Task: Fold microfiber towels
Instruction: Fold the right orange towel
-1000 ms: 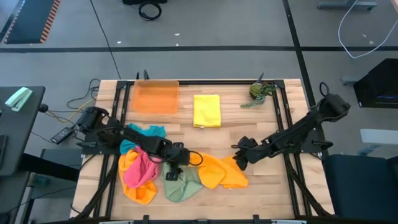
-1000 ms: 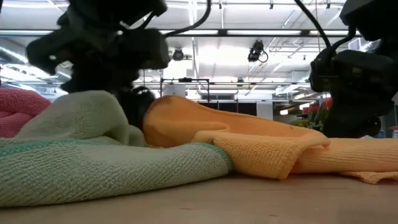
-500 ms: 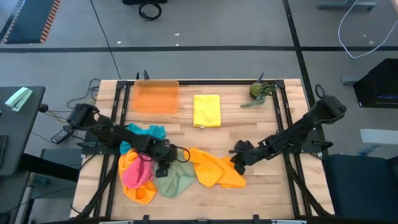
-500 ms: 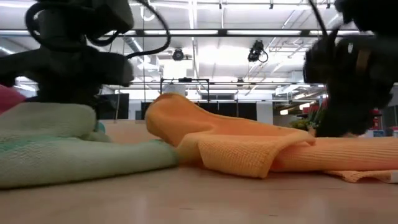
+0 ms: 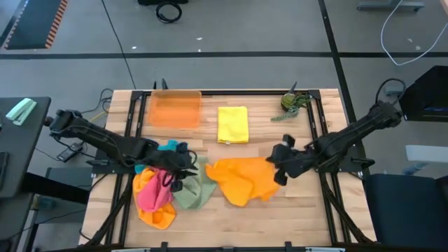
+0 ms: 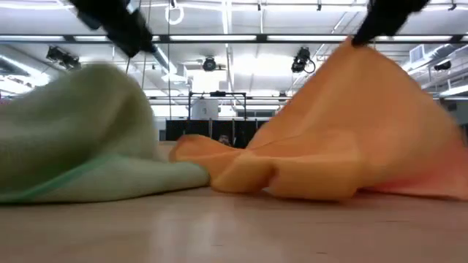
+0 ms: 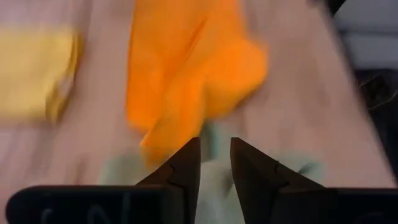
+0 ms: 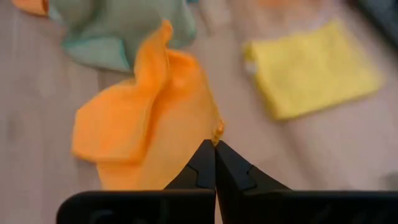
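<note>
Right fingers (image 8: 215,144) are closed tip to tip on a corner of the orange towel (image 5: 241,179); in the right wrist view the pinched edge is seen just at the tips, the cloth hanging away below. In the low view that corner is lifted into a peak at the upper right, the rest of the towel draped down onto the worktop (image 5: 301,210). The right arm is stretched in from the right edge, raised and slanting down, its gripper at the towel's right edge in the high view.

Left fingers (image 7: 214,163) stand narrowly apart with the green towel (image 5: 194,190) beneath them, not gripped. The left arm reaches in from the far left, its gripper over the heap where the green towel touches a pink (image 5: 152,194), a second orange (image 5: 157,218) and a teal one (image 5: 171,147).

The high view shows the folded yellow towel (image 5: 232,124) lying flat at the back, well apart from the heap, beside the tray (image 5: 175,108). The low view shows the green towel raised in a mound, touching the orange one.
</note>
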You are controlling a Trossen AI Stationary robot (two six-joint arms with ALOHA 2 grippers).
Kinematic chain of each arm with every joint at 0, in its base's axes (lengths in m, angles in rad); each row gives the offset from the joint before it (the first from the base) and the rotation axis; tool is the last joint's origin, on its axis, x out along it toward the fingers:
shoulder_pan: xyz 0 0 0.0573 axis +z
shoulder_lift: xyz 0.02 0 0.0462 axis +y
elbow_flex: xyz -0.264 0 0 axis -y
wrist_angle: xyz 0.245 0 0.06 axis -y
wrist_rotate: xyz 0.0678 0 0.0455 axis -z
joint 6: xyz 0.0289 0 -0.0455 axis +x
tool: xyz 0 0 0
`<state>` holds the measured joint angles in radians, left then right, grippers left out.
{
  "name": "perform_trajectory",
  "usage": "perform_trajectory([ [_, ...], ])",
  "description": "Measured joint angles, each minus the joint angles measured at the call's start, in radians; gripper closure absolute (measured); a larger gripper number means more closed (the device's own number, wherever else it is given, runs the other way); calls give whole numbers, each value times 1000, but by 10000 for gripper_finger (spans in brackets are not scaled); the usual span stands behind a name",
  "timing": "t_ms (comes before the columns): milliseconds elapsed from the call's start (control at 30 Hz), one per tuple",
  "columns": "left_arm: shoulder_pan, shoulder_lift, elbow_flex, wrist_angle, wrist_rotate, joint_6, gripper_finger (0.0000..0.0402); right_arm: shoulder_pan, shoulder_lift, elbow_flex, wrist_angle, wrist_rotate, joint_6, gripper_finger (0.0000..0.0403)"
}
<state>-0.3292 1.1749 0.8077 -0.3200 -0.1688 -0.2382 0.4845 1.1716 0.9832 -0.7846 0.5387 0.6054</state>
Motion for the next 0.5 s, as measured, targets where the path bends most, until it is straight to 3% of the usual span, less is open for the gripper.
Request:
perform_trajectory([
  [133,13,12,1,239,-49,123,300,26,-15,91,-12,63,-135,400],
  [500,180,297,4,560,-78,300,255,31,46,106,-50,13,-111,402],
])
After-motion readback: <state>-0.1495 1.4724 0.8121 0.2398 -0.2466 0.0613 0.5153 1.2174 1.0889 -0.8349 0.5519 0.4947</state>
